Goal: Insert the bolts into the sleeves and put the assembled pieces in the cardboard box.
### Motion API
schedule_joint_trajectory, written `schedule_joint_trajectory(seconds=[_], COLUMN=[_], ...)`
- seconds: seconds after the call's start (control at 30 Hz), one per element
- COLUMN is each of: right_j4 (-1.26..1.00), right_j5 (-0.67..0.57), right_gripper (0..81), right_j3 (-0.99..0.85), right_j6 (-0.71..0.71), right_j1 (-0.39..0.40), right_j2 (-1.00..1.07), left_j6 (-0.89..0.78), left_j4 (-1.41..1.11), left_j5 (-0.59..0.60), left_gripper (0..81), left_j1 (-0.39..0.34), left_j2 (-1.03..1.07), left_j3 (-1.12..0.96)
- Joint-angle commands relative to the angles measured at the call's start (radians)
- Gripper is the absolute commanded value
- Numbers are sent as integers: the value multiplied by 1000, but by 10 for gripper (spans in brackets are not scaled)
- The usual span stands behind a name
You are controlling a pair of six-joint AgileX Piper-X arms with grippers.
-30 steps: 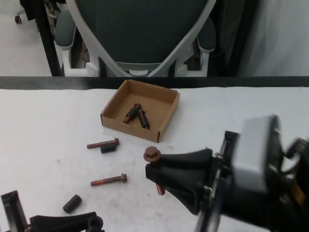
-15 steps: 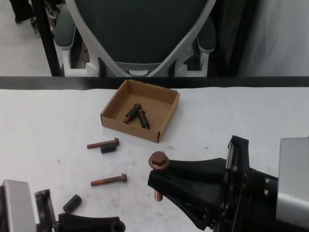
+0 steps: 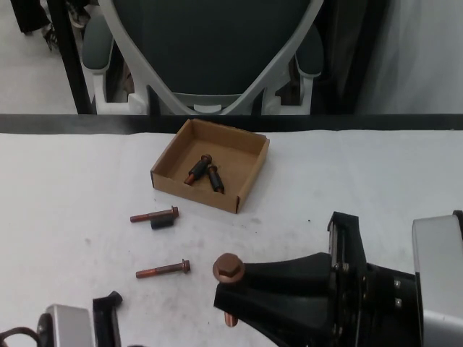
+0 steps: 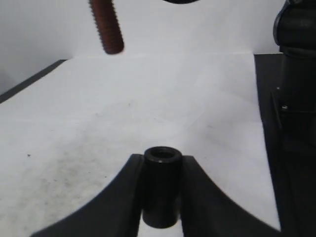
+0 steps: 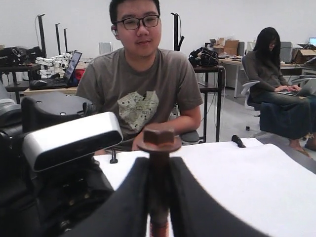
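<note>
My right gripper (image 3: 230, 293) is shut on a copper bolt (image 3: 228, 269), held head up and thread down above the bench's near edge; its head (image 5: 158, 139) rises between the dark fingers (image 5: 129, 197). My left gripper (image 4: 162, 170) is shut on a black sleeve (image 4: 161, 190), held upright with its bore facing up. The bolt's threaded tip (image 4: 106, 27) hangs above and beyond the sleeve, apart from it. The cardboard box (image 3: 194, 192) at mid-bench holds two assembled pieces (image 3: 199, 170).
Two loose bolts (image 3: 154, 215) (image 3: 163, 270) and a short black sleeve (image 3: 160, 224) lie on the white bench left of centre. The left arm's wrist housing (image 3: 69, 329) sits at the near left corner. A chair (image 3: 210, 50) stands behind the bench.
My right gripper has carried the bolt toward the near edge. The left arm has shifted at the bottom left, so its fingers dropped out of the high view and its wrist housing came in.
</note>
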Motion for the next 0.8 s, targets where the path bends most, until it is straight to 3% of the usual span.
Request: schedule_joint_trajectory(seconds=[0.0, 0.33, 0.77], right_j4=[-5, -5, -20], right_j5=[-12, -30, -30], right_gripper=[2, 2, 2], right_j3=[-1, -1, -3], right_j6=[13, 45, 45], right_j1=[4, 10, 19], right_j2=[-7, -7, -7], left_j6=[29, -13, -63], left_j4=[-51, -194, -106], left_j5=[-79, -107, 4], left_gripper=[8, 8, 8], left_j1=[-5, -5, -5], left_j2=[-1, -1, -1], left_j3=[-12, -12, -12])
